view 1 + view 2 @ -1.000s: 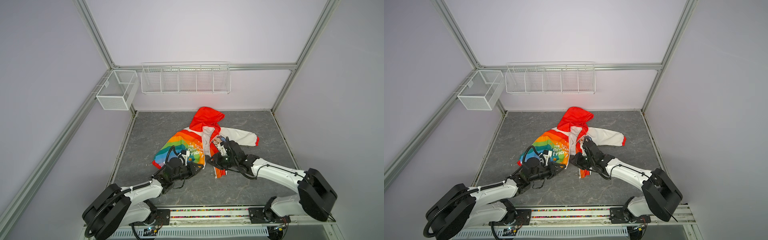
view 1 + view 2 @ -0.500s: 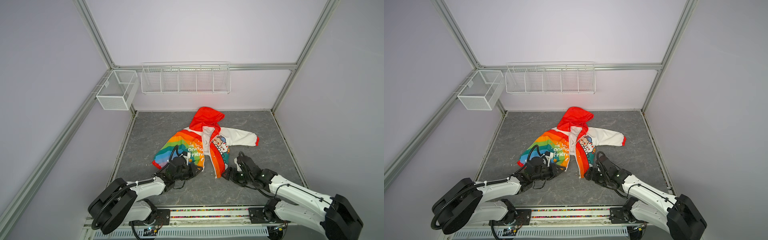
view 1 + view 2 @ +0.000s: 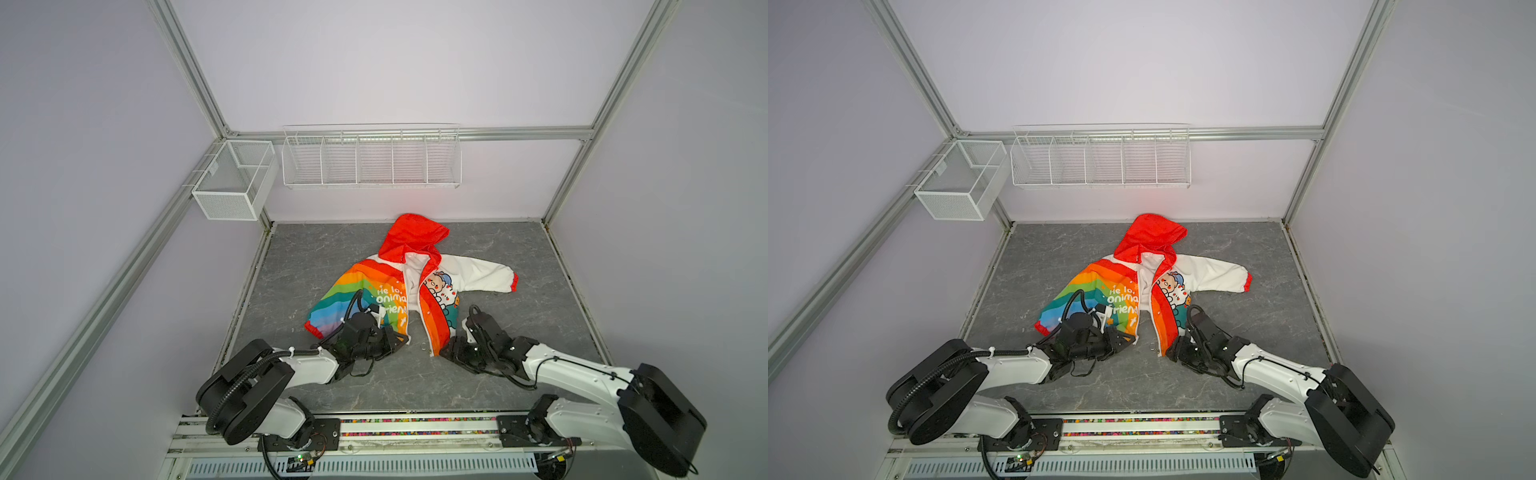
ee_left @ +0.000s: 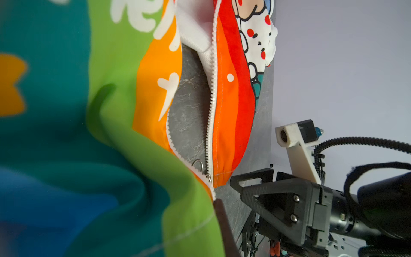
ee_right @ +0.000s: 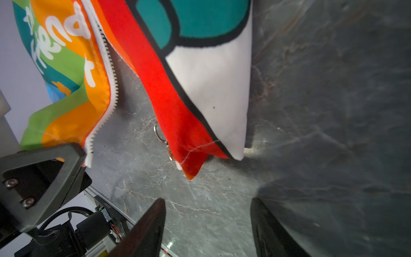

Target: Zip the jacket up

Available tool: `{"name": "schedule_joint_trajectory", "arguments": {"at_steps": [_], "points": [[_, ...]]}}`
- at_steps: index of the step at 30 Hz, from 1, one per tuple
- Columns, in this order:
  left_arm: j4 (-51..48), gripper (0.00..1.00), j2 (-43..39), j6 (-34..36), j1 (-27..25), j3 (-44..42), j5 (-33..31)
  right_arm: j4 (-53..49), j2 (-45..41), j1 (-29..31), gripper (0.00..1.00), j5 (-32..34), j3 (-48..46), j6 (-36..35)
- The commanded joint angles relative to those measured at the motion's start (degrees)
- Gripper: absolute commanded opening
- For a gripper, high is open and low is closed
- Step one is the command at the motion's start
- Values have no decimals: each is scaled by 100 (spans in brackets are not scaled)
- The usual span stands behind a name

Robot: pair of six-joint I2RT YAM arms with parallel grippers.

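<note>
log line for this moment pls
jacket: zipper undone, halves apart | left gripper: shut on jacket hem | right gripper: open, empty, beside jacket

Grey marbled table [image 3: 332, 257], long white wire rack [image 3: 371, 160] with five compartments on the far wall, white mesh basket [image 3: 232, 183] far left, aluminium frame rails [image 3: 519, 134]
</note>
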Motion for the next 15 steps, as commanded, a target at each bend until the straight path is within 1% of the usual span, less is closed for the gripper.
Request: {"name": "schedule_joint_trajectory", "arguments": {"at_steps": [1, 4, 5, 9, 12, 15], "points": [[139, 0, 289, -60, 24, 193, -31, 362, 235, 1, 60, -114, 94, 32], [306, 0, 640, -56, -25, 268, -19, 509, 497, -2, 56, -188, 198, -1], [342, 0, 761, -217, -57, 319, -19, 549, 590, 8, 54, -214, 242, -27], [681, 0, 1245, -360, -190, 433, -41, 684, 889, 12, 49, -266, 358, -60], [949, 0, 1506, -502, -243, 437, -57, 734, 1040, 6, 45, -290, 424, -97], [1017, 0, 1698, -548, -337, 506, -63, 779, 1166, 11, 43, -308, 465, -119]]}}
